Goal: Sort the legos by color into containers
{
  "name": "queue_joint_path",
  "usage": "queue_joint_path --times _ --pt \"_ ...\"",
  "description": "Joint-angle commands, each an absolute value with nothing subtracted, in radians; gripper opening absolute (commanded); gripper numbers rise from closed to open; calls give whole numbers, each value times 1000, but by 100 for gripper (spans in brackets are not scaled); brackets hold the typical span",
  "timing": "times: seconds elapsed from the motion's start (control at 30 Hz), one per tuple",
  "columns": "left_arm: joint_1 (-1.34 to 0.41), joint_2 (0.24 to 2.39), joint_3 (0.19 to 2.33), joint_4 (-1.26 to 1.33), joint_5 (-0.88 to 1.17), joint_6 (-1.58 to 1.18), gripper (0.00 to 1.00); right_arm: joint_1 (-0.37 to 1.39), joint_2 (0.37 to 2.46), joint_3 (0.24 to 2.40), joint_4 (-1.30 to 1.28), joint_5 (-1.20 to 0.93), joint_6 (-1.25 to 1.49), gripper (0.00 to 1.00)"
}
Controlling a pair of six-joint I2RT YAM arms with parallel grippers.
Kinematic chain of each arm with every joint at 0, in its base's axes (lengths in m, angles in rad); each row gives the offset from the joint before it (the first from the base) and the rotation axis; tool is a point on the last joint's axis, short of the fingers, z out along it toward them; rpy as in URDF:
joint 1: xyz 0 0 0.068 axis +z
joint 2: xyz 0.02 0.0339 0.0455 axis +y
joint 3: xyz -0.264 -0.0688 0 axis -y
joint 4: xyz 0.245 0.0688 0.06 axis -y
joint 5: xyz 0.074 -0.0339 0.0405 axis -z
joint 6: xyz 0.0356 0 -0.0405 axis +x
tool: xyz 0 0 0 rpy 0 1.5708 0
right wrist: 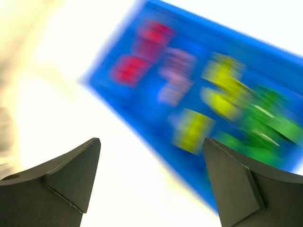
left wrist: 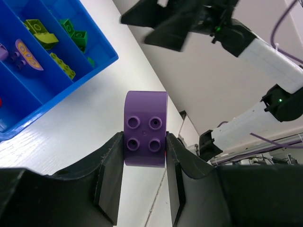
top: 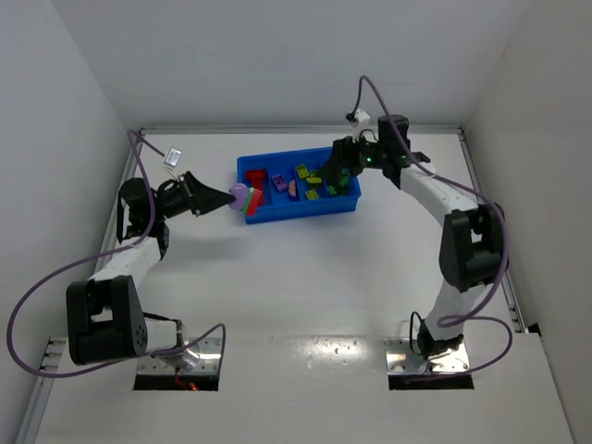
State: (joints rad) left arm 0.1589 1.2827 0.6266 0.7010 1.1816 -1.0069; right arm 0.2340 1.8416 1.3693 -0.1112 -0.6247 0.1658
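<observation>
My left arm stretches level toward the left end of the blue tray (top: 310, 211), the left tool (top: 225, 197) clamped on a purple lego (left wrist: 145, 127) just beside it. My right arm arches over the tray's right end, the right tool (top: 333, 174) spread wide and holding nothing. The right wrist view is smeared, so the legos (top: 313, 190) in the compartments read only as red, purple, yellow-green and green blurs.

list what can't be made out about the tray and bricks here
Right wrist view: tray and legos smeared by motion blur.
Left wrist view: purple brick's sides covered by the left gripper; tray cut off by the frame edge.
Top view: right gripper covers part of the tray's right end.
</observation>
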Motion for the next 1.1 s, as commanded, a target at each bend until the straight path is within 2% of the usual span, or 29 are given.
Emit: queue_joint_path --times 0.0,0.07,0.17,0.4,0.83,0.93,0.97,1.07 --pt "172 1264 663 761 1192 -1021 0 247 1763 1327 78 -1119 337 89" --pt "161 1264 663 773 1204 -1034 0 291 1799 1283 250 -1295 506 89" --pt "134 1273 663 773 1227 -1034 0 348 1813 1246 359 -1351 618 89" --pt "61 1282 672 776 1269 -1023 0 501 1881 1290 354 -1330 630 89" --pt "25 1282 699 660 1269 -920 0 572 1927 1351 379 -1296 673 90" --pt "25 1292 699 660 1269 -920 0 590 1936 1371 388 -1296 673 81" --pt "15 1292 699 649 1269 -910 0 591 1936 1371 388 -1296 673 65" --pt "15 1292 699 640 1269 -899 0 591 1936 1371 388 -1285 664 40"
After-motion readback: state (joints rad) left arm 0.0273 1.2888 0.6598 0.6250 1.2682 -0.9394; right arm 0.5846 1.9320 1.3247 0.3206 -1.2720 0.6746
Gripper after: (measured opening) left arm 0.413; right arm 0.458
